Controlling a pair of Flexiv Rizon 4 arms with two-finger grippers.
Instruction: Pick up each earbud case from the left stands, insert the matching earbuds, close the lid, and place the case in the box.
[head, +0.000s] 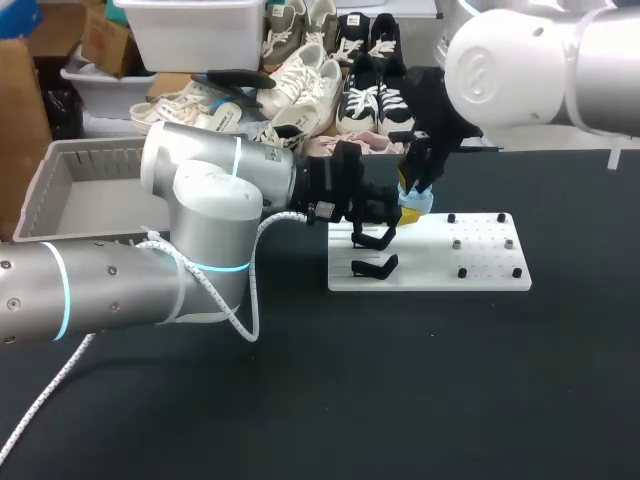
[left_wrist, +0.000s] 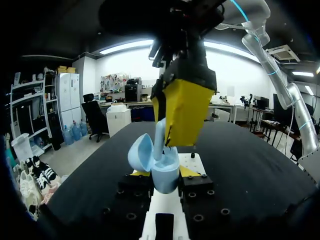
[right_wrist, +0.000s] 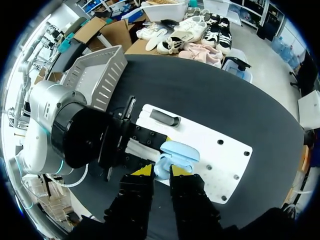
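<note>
R gripper (right_wrist: 161, 171) jaws nearly closed, it hides most of open-lid earbud case (left_wrist: 159, 167) in head view; case clamped btw L gripper (left_wrist: 162, 173) jaws, right under R gripper, over white plate (head: 480, 268) near bench (head: 400, 400) far edge.

Light blue oval plastic earbud case (left_wrist: 167, 179): centre of frame, lid hinged open, clamped from both sides between left gripper (left_wrist: 164, 173) fingers (left_wrist: 189, 171). Black-and-yellow right gripper (left_wrist: 169, 141): directly above, reaching the open case. White stand plate (left_wrist: 195, 161): behind case, on black counter (left_wrist: 250, 175).

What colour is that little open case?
The case is light blue, clearest in the left wrist view.
</note>
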